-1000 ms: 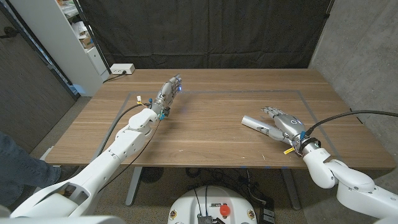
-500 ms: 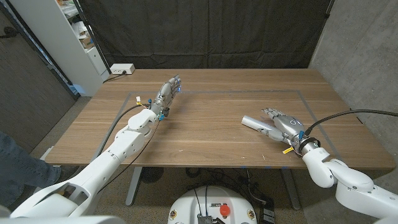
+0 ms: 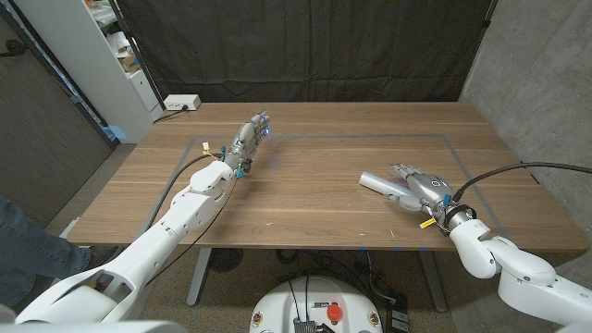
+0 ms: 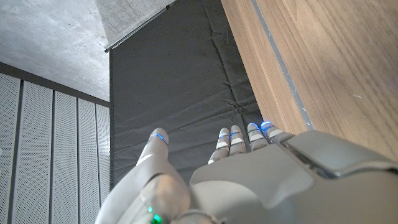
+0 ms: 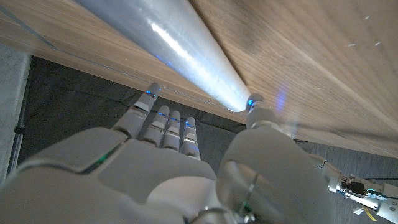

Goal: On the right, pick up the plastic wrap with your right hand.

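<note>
The plastic wrap (image 3: 377,183) is a pale grey roll lying on the wooden table (image 3: 314,166) at the right. My right hand (image 3: 422,183) sits at the roll's near end, fingers spread over it. In the right wrist view the roll (image 5: 168,46) runs between the thumb tip (image 5: 256,103), which touches its side, and the other fingertips (image 5: 163,115), which stay straight and unclosed. The roll still lies on the wood. My left hand (image 3: 251,136) reaches out over the table's far left, fingers straight and together, holding nothing (image 4: 249,168).
A thin taped rectangle (image 3: 370,137) marks the tabletop. A white power strip (image 3: 181,103) lies at the far left corner beside a white shelf unit (image 3: 111,55). A black curtain (image 3: 305,46) hangs behind. A person's leg (image 3: 23,240) shows at the left edge.
My right hand has shifted very slightly along the roll toward me. The roll and the left arm have not moved.
</note>
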Robot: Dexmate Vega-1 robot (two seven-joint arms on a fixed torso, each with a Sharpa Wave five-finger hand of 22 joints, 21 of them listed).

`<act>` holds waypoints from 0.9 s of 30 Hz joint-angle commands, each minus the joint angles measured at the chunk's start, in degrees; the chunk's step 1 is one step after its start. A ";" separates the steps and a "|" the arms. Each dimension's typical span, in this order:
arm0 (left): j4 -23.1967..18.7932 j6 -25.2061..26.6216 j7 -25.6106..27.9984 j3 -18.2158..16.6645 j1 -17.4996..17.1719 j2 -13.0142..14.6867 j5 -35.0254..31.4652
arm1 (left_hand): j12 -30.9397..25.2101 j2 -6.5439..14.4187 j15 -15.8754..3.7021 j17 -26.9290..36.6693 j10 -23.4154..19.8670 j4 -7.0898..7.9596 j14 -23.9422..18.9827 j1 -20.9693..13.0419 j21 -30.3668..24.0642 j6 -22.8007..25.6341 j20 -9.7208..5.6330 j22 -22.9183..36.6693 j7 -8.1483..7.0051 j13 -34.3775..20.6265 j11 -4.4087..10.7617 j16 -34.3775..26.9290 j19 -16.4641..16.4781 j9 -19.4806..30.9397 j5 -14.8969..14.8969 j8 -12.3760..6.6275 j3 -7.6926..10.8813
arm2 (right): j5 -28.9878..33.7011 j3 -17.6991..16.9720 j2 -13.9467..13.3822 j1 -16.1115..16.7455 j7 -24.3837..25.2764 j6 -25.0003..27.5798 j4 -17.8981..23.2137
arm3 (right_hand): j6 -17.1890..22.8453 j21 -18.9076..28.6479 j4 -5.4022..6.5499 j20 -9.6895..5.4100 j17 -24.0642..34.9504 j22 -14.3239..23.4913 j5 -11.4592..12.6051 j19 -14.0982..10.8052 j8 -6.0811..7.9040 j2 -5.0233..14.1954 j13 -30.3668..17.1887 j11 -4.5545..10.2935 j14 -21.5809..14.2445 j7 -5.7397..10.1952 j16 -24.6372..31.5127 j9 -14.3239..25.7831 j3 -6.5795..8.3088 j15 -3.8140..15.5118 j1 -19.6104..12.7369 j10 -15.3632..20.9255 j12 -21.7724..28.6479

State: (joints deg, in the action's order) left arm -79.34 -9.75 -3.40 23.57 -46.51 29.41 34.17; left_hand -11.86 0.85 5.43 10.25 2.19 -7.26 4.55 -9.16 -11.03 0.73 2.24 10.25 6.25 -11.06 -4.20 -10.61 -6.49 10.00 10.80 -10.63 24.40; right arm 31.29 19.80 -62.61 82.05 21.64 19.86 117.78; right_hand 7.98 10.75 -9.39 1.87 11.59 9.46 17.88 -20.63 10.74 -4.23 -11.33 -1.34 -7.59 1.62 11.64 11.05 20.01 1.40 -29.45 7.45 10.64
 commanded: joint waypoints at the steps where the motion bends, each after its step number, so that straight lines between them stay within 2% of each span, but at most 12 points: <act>1: 0.09 0.37 0.11 0.19 0.15 -0.07 -0.08 | -0.14 0.47 0.03 0.18 0.07 -0.15 0.26 -0.22 -0.21 0.22 0.11 0.10 0.14 -0.12 -0.05 -0.10 -0.34 0.24 -0.10 -0.14 -0.15 | -1.32 -0.20 0.49 0.08 -1.40 0.77 -0.16 | 0.83 0.36 0.30 0.45 0.19 0.18 0.74 -0.80 0.56 -0.69 -0.13 -0.41 -1.19 -0.30 0.51 0.27 -0.07 0.02 -0.41 0.62 0.66; 27: 1.33 0.74 -0.10 0.90 1.19 -0.74 -0.49 | -0.14 0.50 -0.05 0.18 0.13 -0.15 0.27 -0.20 -0.24 0.23 0.38 0.11 0.00 -0.12 0.10 -0.13 -0.41 0.24 -0.11 -0.13 -0.26 | -2.02 0.80 2.52 -0.76 -1.51 1.17 -2.48 | 3.85 0.89 0.57 0.24 0.31 0.25 2.00 -3.47 1.63 -1.02 -0.15 -0.01 -3.78 -0.60 1.40 0.30 0.19 0.56 -1.42 3.69 1.68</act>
State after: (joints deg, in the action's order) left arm -79.15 -9.00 -3.13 24.02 -46.07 29.20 33.94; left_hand -11.86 0.85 5.43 10.25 2.19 -7.44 4.55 -9.16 -11.03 0.72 2.47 10.25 6.24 -11.06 -4.20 -10.61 -6.71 10.00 10.80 -10.63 24.22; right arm 29.55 20.04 -61.08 81.80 20.20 20.81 116.29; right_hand 11.07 11.08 -9.22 1.96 11.59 9.46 19.51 -23.41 11.97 -5.12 -11.32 -1.53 -10.58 1.02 12.68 11.05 20.18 1.96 -30.34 10.45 11.98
